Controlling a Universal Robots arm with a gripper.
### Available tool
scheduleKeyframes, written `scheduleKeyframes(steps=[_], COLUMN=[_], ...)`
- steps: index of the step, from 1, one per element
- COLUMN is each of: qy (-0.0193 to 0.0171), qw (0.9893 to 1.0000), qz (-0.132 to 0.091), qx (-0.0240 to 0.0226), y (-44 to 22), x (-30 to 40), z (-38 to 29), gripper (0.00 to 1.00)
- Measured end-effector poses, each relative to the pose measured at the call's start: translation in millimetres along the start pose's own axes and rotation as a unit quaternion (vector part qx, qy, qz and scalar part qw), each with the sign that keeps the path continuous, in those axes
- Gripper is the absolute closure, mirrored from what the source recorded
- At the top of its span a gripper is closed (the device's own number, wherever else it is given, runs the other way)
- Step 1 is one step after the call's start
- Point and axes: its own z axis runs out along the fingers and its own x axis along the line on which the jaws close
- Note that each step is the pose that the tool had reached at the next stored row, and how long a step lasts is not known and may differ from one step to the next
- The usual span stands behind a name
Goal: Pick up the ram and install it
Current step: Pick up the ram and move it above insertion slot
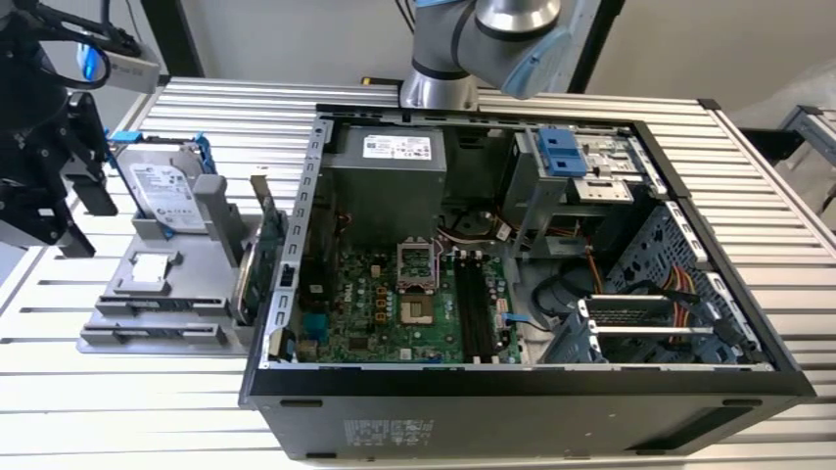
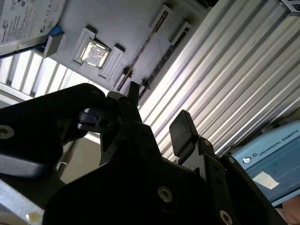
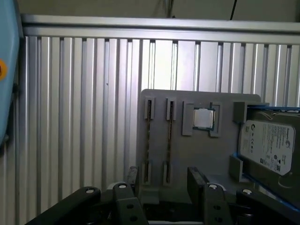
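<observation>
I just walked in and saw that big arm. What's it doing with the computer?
A robot arm is working beside an open computer case. Its end effector hangs open and empty by the edge of a grey parts holder, close to two thin boards standing on edge in it. The ram is probably one of those; I can't tell which. A hard drive and a chip sit in the holder too. Nothing is picked up yet.

Place: we take this for a robotics lab or test cell.
Worktop: we see a ribbed aluminium worktop (image 1: pixel 758 196) of slotted profile.
Arm: an industrial robot arm (image 1: pixel 510 39) stands at its edge.
Workpiece: an opened computer case (image 1: pixel 523 401) lies beside a grey parts fixture (image 1: pixel 124 315).
</observation>
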Motion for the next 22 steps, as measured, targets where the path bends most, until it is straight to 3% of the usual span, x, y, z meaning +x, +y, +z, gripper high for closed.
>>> scheduleKeyframes(steps=[22], qy=[0.0], qw=[1.0], qz=[0.0], qx=[0.0], y=[-1.3], x=[0.8], z=[17.3], gripper=[0.0])
